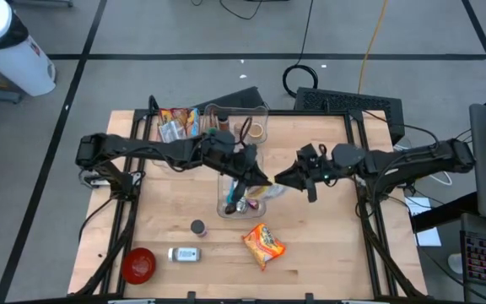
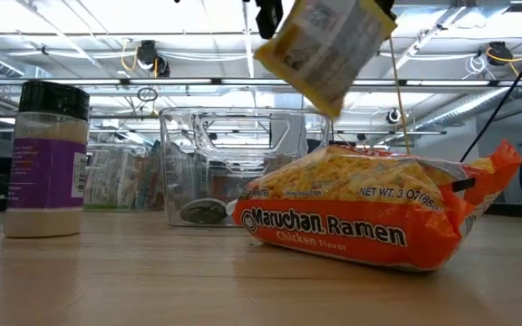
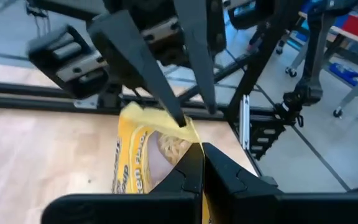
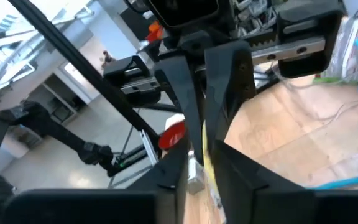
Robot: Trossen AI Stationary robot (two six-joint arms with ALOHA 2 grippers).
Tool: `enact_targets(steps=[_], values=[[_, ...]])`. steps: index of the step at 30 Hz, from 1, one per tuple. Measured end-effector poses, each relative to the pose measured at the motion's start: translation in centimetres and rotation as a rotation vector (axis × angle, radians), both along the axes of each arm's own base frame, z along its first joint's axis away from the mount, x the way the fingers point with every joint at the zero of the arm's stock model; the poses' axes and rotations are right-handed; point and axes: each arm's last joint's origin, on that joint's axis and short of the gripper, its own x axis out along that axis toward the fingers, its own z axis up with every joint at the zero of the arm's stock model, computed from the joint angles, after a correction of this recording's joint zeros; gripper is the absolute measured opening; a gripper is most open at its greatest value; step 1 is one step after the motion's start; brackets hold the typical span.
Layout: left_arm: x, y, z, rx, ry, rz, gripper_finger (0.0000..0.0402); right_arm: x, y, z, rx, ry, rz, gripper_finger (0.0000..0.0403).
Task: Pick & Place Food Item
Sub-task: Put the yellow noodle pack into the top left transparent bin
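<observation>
Your left gripper is pressed together on a corner of the yellow crinkled noodle packet, which hangs in the air just above the near end of the clear plastic bin. The right gripper meets it on the same packet from the other side; you cannot tell whether its fingers are clamping the edge or loose on it. This reads as a hand-over, so make sure only one arm bears the packet before either pulls away, or the wrapper may tear or slip. Draw the freed arm straight back from the bin, level, keeping clear of its rim.

Near the bin's front lies an orange Maruchan ramen packet. A purple-labelled spice jar with a black lid stands off to the bin's left, a red bowl farther out
</observation>
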Motion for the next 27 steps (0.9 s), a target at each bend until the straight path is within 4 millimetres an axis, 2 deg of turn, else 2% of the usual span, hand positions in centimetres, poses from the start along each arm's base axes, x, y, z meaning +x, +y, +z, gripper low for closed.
enact_targets(steps=[7, 14, 21, 27], values=[[-0.9, 1.7, 1.3, -0.015, -0.033, 0.013, 0.0002, -1.1, -0.8, 0.6, -0.011, -0.009, -0.03, 0.013], [-1.9, 2.7, 2.5, -0.019, -0.068, 0.025, 0.0001, -1.5, -1.2, 0.1, -0.038, 0.064, -0.044, 0.0157], [-2.4, 3.3, 3.0, -0.02, -0.076, 0.029, 0.0001, -1.4, -1.2, -0.2, -0.058, 0.077, -0.048, 0.0146], [-2.4, 3.3, 2.9, -0.025, -0.069, 0.02, 0.0001, -1.4, -1.3, -0.2, -0.066, 0.084, -0.073, 0.0093]])
